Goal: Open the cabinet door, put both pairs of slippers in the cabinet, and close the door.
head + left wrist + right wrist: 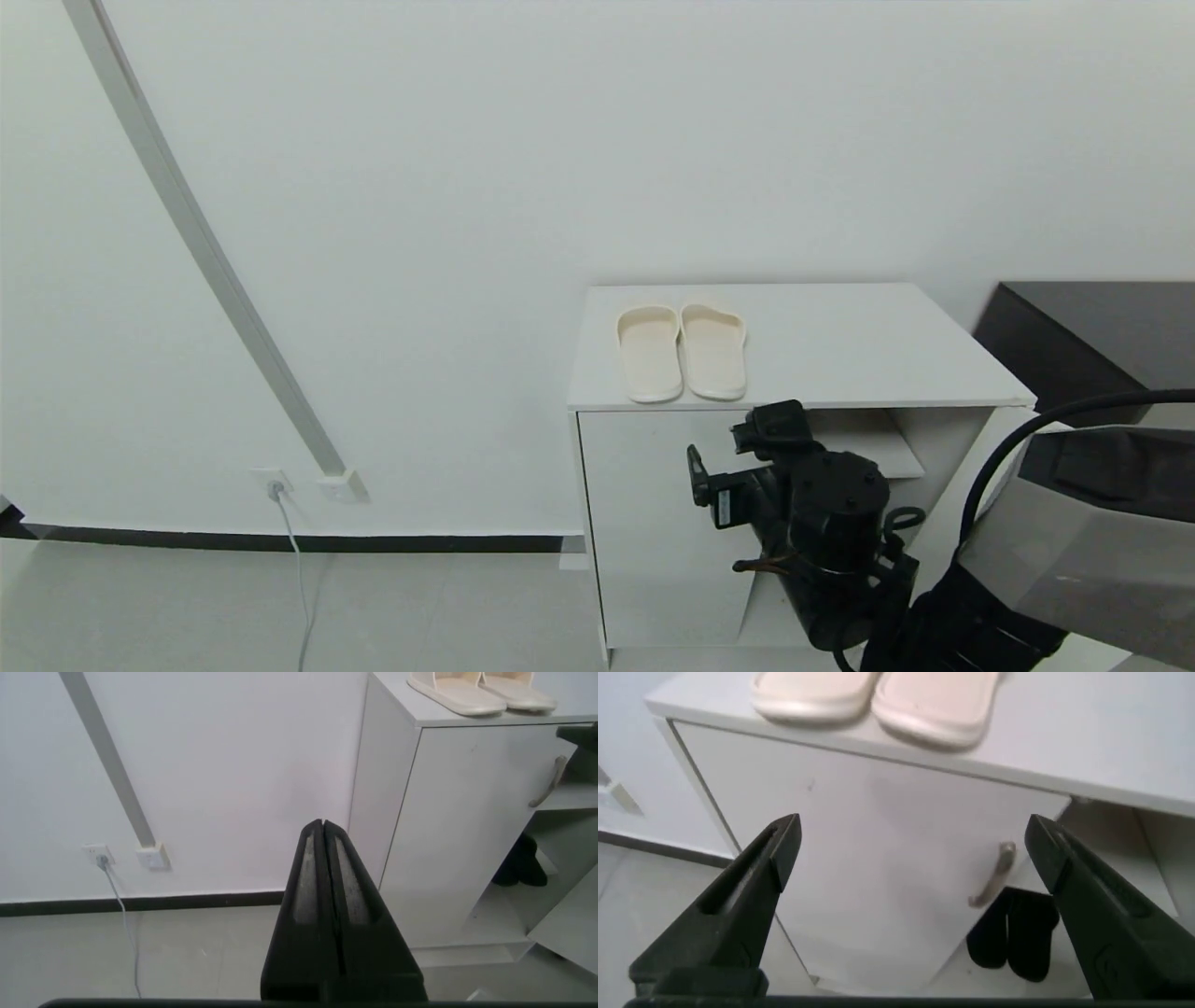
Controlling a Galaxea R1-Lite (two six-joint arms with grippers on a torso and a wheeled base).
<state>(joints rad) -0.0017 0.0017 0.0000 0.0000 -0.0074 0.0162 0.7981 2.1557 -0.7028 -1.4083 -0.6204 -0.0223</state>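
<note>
The right tool (913, 826) hangs released, its two fingers spread wide, just in front of the cabinet (840, 345), level with the upper part of the shut left door (644, 523) and beside its handle (994, 873); the left tool (323, 826) is clenched on nothing, fingers pressed flat together, well off the cabinet's left side; so the right arm is plainly the nearer one. The cream slippers (681, 353) lie above the right tool, on the cabinet's top toward its left end, up and a little back from the spread fingers; the pair sits side by side and touching, long axes running front to back, near ends right at the front edge. They look pale, smooth and moulded (probably light and slightly springy). The cabinet's right half stands open, and black slippers (1015, 938) sit inside its lower part; judging by that, the cream pair is the one left to move.
</note>
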